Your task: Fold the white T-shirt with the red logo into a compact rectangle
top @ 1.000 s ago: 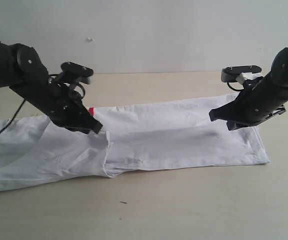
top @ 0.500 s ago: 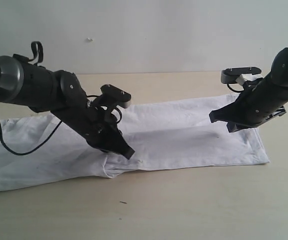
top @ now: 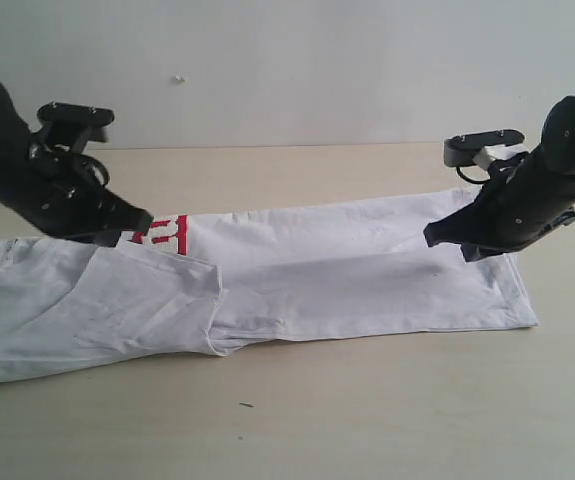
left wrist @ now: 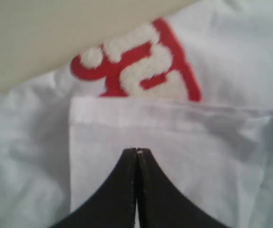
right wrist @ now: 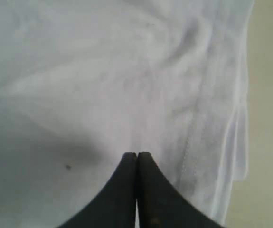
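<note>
The white T-shirt (top: 367,275) lies on the table (top: 367,400) as a long band, with a flap covering part of the red logo (top: 167,233). The left gripper (left wrist: 137,151) and right gripper (right wrist: 137,154) hover over opposite ends, jaws together and empty, likely positioned for a crosswise fold.

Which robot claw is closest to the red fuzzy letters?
The left gripper, on the exterior view's left; the red logo peeks out right by its tip. The right gripper has only plain white T-shirt beneath.

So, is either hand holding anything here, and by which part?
Nothing is held. The left hand and right hand are both shut with no cloth between their tips, over the shirt.
</note>
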Motion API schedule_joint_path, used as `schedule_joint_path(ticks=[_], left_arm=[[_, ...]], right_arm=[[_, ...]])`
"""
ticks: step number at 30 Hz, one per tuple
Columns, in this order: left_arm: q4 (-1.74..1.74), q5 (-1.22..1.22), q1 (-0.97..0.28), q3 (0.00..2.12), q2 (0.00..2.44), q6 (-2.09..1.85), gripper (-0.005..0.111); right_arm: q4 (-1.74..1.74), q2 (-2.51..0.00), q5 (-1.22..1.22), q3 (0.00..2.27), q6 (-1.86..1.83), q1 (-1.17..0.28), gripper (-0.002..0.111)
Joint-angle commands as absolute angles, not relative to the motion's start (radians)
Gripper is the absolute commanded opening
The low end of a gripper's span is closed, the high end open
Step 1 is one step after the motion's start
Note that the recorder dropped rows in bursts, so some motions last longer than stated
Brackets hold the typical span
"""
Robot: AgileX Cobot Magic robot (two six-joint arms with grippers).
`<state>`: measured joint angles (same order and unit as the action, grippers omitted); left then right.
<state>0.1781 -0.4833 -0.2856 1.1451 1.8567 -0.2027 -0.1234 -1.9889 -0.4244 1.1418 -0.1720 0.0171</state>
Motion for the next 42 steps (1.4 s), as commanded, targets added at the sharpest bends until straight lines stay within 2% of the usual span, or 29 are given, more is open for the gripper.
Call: schedule_joint_path(ticks=[1, 8, 17, 22, 27, 33, 36, 42], left_arm=[[0.167, -0.491, -0.237, 1.105, 1.853, -0.179, 0.0], [0.134, -0.518, -0.209, 1.105, 1.849, -0.179, 0.0], [0.132, -0.561, -0.209, 1.105, 1.849, -0.177, 0.0], [0.144, -0.594, -0.211, 1.089, 1.838, -0.175, 0.0], [0.195, -0.575, -0.211, 1.05, 1.814, -0.238, 0.0], [0.187, -0.51, -0.163, 1.013, 1.839, -0.167, 0.004], [0.19, -0.517, -0.147, 1.013, 1.882, -0.174, 0.011], [0.185, -0.488, -0.147, 1.013, 1.97, -0.179, 0.011]], right_arm=[[0.04, -2.037, -0.451, 1.145, 0.0, 0.023, 0.0], [0.085, -2.039, -0.582, 1.139, 0.0, 0.023, 0.0], [0.384, -1.944, -0.627, 0.984, 0.3, 0.025, 0.0], [0.398, -1.905, -0.626, 0.974, 0.315, 0.023, 0.0], [0.341, -1.818, -0.519, 0.974, 0.306, 0.023, 0.001], [0.043, -1.771, -0.453, 0.974, 0.031, 0.023, 0.015], [-0.038, -1.781, -0.441, 0.974, -0.023, 0.023, 0.015], [-0.048, -1.827, -0.432, 0.974, -0.025, 0.023, 0.009]])
